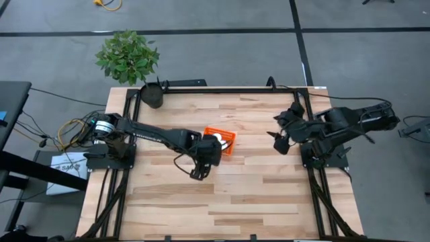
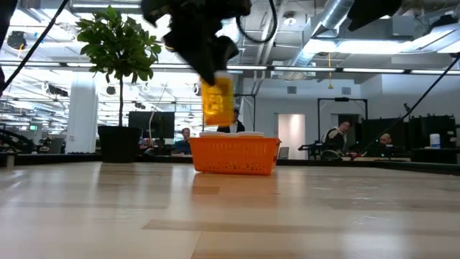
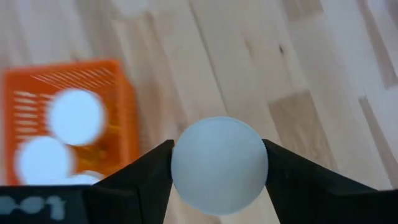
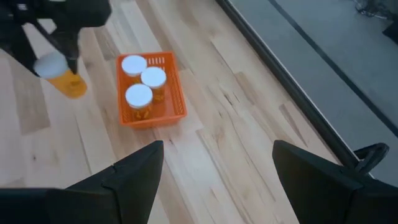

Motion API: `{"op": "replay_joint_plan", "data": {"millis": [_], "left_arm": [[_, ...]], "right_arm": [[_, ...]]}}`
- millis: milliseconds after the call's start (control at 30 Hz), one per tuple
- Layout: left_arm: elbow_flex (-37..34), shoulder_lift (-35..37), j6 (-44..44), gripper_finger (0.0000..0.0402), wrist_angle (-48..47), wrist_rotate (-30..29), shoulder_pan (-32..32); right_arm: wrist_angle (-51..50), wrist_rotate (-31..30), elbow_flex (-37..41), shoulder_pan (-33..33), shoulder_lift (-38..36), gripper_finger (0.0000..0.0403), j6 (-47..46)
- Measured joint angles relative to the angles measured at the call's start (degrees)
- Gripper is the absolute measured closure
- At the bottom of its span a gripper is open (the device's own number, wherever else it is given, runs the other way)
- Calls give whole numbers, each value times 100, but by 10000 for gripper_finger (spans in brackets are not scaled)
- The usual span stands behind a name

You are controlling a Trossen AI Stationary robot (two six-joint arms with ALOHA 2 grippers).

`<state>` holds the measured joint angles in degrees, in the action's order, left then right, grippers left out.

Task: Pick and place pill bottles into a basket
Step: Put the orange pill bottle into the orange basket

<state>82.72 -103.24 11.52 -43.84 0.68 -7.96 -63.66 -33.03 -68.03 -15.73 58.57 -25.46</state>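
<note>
From above, we see the left gripper (image 1: 213, 149) just beside the basket (image 1: 225, 139) on the bench (image 1: 255, 195). At bench level, its bottle (image 2: 217, 101) hangs over the basket. Left wrist: jaws clamped on the cap. Right wrist: right gripper (image 4: 217, 168) jaws apart; three bottles (image 4: 144, 86) inside.

three bottles (image 4: 143, 87) in basket (image 4: 176, 112), fourth (image 4: 62, 76) aloft

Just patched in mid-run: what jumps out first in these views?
The left gripper holds a white-capped amber pill bottle in the air beside the orange basket, near the table's middle. Three pill bottles already stand inside it. The right gripper waits open at the table's right side.
</note>
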Motion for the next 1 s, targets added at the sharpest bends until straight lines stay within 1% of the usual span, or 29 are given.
{"op": "replay_joint_plan", "data": {"millis": [167, 367, 600, 767, 1000], "left_arm": [[548, 0, 64, 190, -61, -61, 308], [1040, 3, 78, 190, 15, -217, 738], [1224, 4, 46, 190, 282, -234, 1261], [1224, 4, -8, 190, 435, -36, 1566], [1224, 4, 390, 190, 461, 304, 1859]], "right_arm": [[-24, 8, -2, 49, -348, 106, 62], [-44, 23, -2, 213, -533, 106, 352], [-46, 131, -2, 519, -543, 106, 814], [-40, 238, -2, 816, -540, 106, 1054], [30, 294, -2, 1265, -524, 106, 1237]]}}
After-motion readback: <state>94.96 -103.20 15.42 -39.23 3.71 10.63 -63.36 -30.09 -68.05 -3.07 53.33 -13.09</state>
